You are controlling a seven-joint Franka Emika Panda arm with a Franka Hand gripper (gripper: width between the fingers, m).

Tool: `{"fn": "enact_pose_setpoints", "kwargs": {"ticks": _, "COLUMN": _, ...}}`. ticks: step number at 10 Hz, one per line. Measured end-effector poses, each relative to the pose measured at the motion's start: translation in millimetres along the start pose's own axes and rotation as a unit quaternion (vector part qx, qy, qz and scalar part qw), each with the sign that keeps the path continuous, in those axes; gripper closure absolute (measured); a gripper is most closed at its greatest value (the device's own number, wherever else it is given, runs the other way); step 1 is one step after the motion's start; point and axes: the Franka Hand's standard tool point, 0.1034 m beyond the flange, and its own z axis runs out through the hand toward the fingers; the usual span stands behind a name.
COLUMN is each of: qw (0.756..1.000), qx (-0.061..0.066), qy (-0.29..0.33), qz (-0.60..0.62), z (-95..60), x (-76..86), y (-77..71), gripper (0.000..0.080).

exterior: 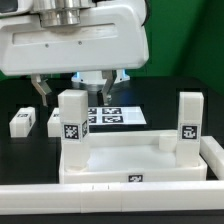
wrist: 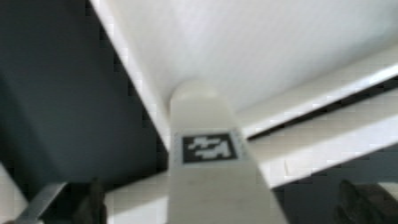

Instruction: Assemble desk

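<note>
We see the hand (exterior: 75, 88) released, empty; at its six o'clock a desk leg (exterior: 71, 130) stands upright, pointing twelve.

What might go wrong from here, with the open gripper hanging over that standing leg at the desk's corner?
If the gripper comes down off-centre, a finger may hit the top of the standing leg and tilt it in the tabletop; how firmly it sits is not visible. The nearer loose leg lies well behind that corner, out of the fingers' reach.
</note>
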Motion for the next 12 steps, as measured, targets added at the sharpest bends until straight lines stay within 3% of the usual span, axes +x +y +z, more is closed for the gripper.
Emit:
{"fn": "enact_pose_setpoints", "kwargs": {"ticks": 3, "qw": 1.000, "qx": -0.002, "qy": 0.009, "qz": -0.002, "z": 5.1, "x": 5.2, "y": -1.4, "gripper": 0.0151}}
{"fn": "enact_pose_setpoints", "kwargs": {"ticks": 4, "qw": 1.000, "qx": -0.002, "qy": 0.009, "qz": -0.002, "z": 5.0, "x": 5.3, "y": -1.2, "gripper": 0.0271}}
{"fn": "enact_pose_setpoints", "kwargs": {"ticks": 5, "qw": 1.000, "qx": -0.002, "qy": 0.009, "qz": 0.003, "z": 5.2, "x": 5.3, "y": -1.2, "gripper": 0.0271}}
{"fn": "enact_pose_setpoints", "kwargs": {"ticks": 7, "qw": 1.000, "qx": -0.002, "qy": 0.008, "qz": 0.011, "z": 5.7, "x": 5.1, "y": -1.4, "gripper": 0.0510}}
{"fn": "enact_pose_setpoints", "kwargs": {"ticks": 10, "qw": 0.993, "qx": 0.000, "qy": 0.008, "qz": 0.117, "z": 6.9, "x": 4.6, "y": -2.4, "gripper": 0.0510}}
{"fn": "enact_pose_setpoints", "kwargs": {"ticks": 12, "qw": 0.976, "qx": 0.004, "qy": 0.007, "qz": 0.219, "z": 5.7, "x": 8.2, "y": -6.1, "gripper": 0.0510}}
